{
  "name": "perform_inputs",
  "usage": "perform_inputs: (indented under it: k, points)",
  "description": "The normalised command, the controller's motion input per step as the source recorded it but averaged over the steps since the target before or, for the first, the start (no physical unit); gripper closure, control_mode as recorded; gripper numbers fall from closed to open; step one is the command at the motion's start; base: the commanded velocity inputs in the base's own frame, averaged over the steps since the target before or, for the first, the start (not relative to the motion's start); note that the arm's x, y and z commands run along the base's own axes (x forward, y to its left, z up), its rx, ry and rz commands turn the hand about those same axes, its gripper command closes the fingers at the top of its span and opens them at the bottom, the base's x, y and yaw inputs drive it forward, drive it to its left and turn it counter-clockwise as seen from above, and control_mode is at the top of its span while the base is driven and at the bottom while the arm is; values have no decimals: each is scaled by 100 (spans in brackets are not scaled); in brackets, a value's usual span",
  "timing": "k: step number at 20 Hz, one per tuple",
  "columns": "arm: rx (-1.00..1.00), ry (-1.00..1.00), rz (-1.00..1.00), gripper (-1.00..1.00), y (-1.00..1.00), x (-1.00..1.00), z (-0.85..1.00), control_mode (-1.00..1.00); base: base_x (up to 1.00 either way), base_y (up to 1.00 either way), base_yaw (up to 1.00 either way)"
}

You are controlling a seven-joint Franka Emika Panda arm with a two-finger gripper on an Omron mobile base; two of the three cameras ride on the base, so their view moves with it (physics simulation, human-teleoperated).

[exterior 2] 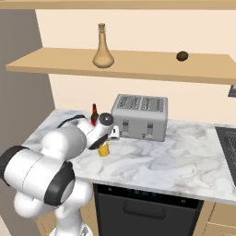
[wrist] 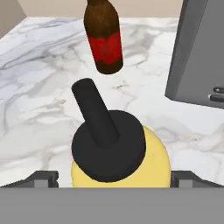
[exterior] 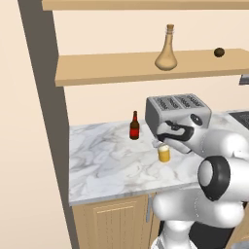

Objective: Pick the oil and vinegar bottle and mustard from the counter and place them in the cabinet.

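Observation:
The oil and vinegar bottle (exterior: 166, 51) (exterior 2: 103, 50), a tan flask with a cork, stands upright on the cabinet's wooden shelf (exterior: 107, 69) (exterior 2: 143, 65). The mustard (exterior: 164, 154) (exterior 2: 104, 150) (wrist: 154, 162), yellow with a black cap and nozzle, stands on the marble counter (exterior: 107, 160) in front of the toaster. My gripper (exterior: 163, 143) (exterior 2: 112, 134) (wrist: 113, 179) is directly above it and open. Its fingertips (wrist: 43, 179) sit on either side of the bottle's body without touching it.
A small dark red bottle (exterior: 134, 126) (exterior 2: 94, 114) (wrist: 104, 37) stands just behind the mustard. A grey toaster (exterior: 177, 109) (exterior 2: 140, 116) (wrist: 201, 52) is close on the right. A dark round item (exterior: 219, 52) (exterior 2: 182, 56) lies on the shelf. A cooktop (exterior 2: 229, 143) is at far right.

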Motion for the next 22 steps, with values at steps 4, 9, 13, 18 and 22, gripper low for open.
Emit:
perform_inputs:
  k: [4, 9, 13, 18, 22]
  points:
    - [26, 3, 0, 100, 42, 0, -32, -100, 0, 0, 0]
    - [7, 1, 0, 100, 0, -2, -3, -100, 0, 0, 0]
    - [0, 0, 0, 100, 0, -15, 5, -100, 0, 0, 0]
    - [0, -1, 2, 100, 0, -10, 49, -100, 0, 0, 0]
    - [0, -4, 0, 100, 5, -19, 75, -100, 0, 0, 0]
